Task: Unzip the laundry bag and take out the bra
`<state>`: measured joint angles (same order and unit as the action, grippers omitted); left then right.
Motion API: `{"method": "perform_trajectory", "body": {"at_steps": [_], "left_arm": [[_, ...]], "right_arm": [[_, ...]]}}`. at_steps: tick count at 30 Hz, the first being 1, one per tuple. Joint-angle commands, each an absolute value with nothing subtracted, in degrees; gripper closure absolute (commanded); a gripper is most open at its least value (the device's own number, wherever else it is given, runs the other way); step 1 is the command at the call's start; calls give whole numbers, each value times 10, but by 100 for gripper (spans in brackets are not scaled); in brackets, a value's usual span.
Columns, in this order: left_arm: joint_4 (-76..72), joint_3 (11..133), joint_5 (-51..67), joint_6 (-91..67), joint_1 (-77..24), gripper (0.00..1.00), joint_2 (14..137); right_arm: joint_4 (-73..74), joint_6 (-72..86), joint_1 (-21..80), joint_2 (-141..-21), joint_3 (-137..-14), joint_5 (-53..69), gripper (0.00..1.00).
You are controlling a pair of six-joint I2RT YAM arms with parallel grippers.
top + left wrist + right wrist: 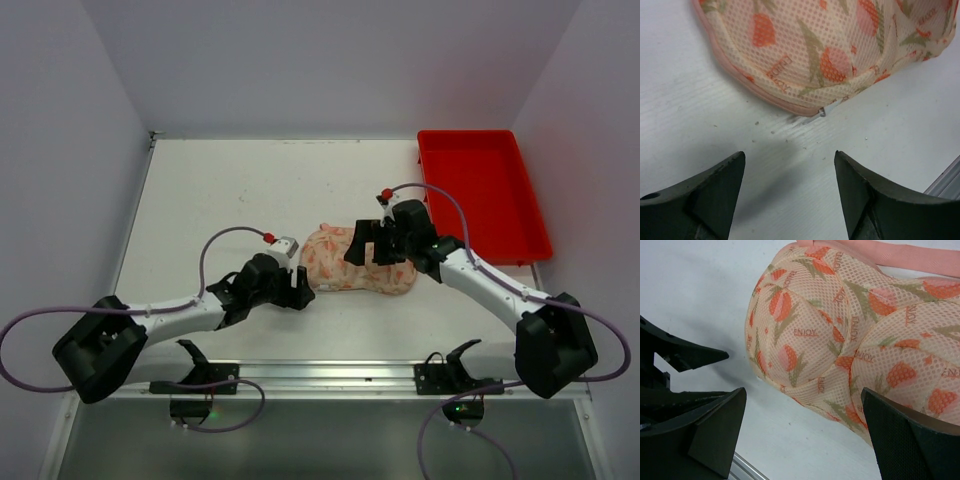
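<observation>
Right now the laundry bag [340, 268] lies flat on the white table [230, 190], its two floral lobes side by side and its seam facing the arms. The left gripper [300, 290] sits low just beside the bag's left end, jaws spread wide with nothing between them. In the left wrist view its fingers [715, 190] frame bare table, and the small metal zipper pull [815, 116] sticks out from the bag's pink edge just beyond them, not touched. The right gripper [372, 245] is over the middle of the bag, also gaping wide. Whether its fingers [900, 435] touch the mesh cannot be told. The bra does not show in any view. A red tray [480, 200] stands close to the bag, beyond its right end.
</observation>
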<state>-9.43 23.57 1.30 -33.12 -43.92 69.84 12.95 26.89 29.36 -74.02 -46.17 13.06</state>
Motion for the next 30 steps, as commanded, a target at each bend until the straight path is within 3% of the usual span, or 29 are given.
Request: {"method": "perform_trajectory", "body": {"at_steps": [1,5,18,25,30], "left_arm": [[-182,228,28,-265,-458,26,729],[-228,239,47,-237,-459,35,772],[-266,294,90,-214,-459,44,876],[-264,304,91,-216,-459,65,893],[-275,302,102,-221,-459,71,900]], "right_arm": [[120,250,298,-755,-464,156,2],[117,245,298,-765,-471,152,2],[104,248,298,-787,-477,165,2],[100,250,298,-793,-477,169,2],[98,255,298,-790,-472,170,2]]}}
